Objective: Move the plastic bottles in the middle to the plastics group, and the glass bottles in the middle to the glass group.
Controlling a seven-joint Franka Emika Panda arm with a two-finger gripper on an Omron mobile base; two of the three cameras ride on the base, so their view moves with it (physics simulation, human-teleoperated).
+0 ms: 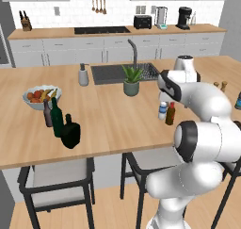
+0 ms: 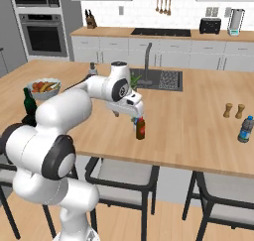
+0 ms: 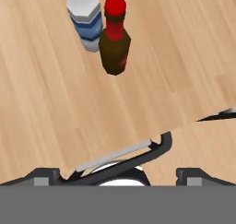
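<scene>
- Hand view looks down on the small brown bottle with the red cap, upright on the bench, with a small clear plastic bottle with a blue band touching or just beside it; both stand well ahead of the pincer.
- The pincer is spread wide and pinches nothing; the two dark fingertips sit at the lower edge with a chair's dark frame between them.
- In the left base view the same pair, brown bottle and plastic bottle, stand mid-bench near the front edge, just below the arm's wrist.
- The squat blackish bottle already stands beside the tall green wine bottle and the slim grey-brown bottle at the left, so I judge one glass bottle sorted.
- Step in hand, as I judge: the approach to one of the middle pair.
- The next move calls for descending over one bottle alone, without knocking its close neighbour.
- In the right base view another blue-banded bottle stands far right, probably the plastics group.
- Hard to make out: the plastic bottle's cap is cut off at the hand view's top, and in the right base view the plastic bottle is mostly hidden.
</scene>
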